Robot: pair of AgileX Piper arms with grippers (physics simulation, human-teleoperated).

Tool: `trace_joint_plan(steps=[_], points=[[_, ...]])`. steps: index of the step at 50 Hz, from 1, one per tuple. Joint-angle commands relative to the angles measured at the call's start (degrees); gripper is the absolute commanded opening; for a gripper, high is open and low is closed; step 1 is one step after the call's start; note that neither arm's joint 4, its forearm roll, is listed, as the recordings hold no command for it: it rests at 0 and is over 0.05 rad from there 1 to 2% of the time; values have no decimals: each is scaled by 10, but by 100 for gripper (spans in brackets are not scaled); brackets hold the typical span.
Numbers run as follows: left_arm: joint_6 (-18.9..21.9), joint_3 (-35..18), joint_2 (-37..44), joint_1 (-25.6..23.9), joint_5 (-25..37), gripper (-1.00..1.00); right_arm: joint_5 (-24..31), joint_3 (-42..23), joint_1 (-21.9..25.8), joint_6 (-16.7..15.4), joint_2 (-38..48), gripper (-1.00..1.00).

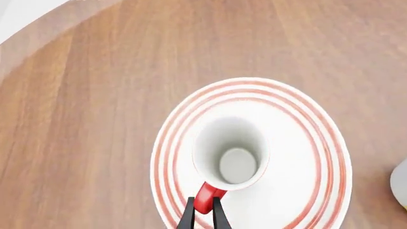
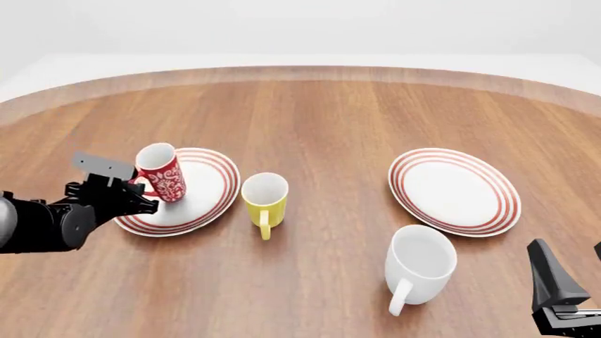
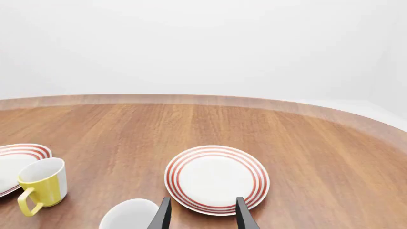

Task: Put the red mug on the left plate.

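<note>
Your left gripper is pinched shut on the red loop handle of the red mug, and the left wrist view confirms it: both dark fingers press the handle from either side, with the mug's white inside directly ahead. The mug sits over the left plate, toward that plate's left and far part. In the front view it leans slightly, mouth tipped left, so its long axis is not quite upright. You cannot tell from these views whether its base touches the plate or hangs just above.

What matters for your next move is that the mug lies to the right of the gripper, already inside the plate's red rings. The work left, as it looks, is to level it, set it down and let go. When you release, retreat to the left, where the wooden table is bare out to its curved edge.

The yellow mug stands just beside the plate's right rim, so avoid pushing rightward.

Your right gripper waits at the near right with its fingers well apart, holding nothing. The white mug and the right plate lie near it, well apart from the work.
</note>
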Motion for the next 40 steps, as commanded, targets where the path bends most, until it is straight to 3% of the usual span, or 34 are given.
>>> trace_joint_plan(steps=[1, 14, 15, 22, 31, 37, 40], points=[[2, 11, 14, -3, -20, -100, 0, 0, 0, 0, 0, 100], [-9, 13, 17, -19, -11, -100, 0, 0, 0, 0, 0, 100], [-11, 11, 18, -18, -10, 100, 0, 0, 0, 0, 0, 100], [-9, 10, 12, -15, 6, 100, 0, 0, 0, 0, 0, 100], [-8, 51, -16, 7, -4, 100, 0, 0, 0, 0, 0, 100], [-7, 94, -78, 23, 3, 100, 0, 0, 0, 0, 0, 100], [-7, 125, -154, 29, 33, 100, 0, 0, 0, 0, 0, 100]])
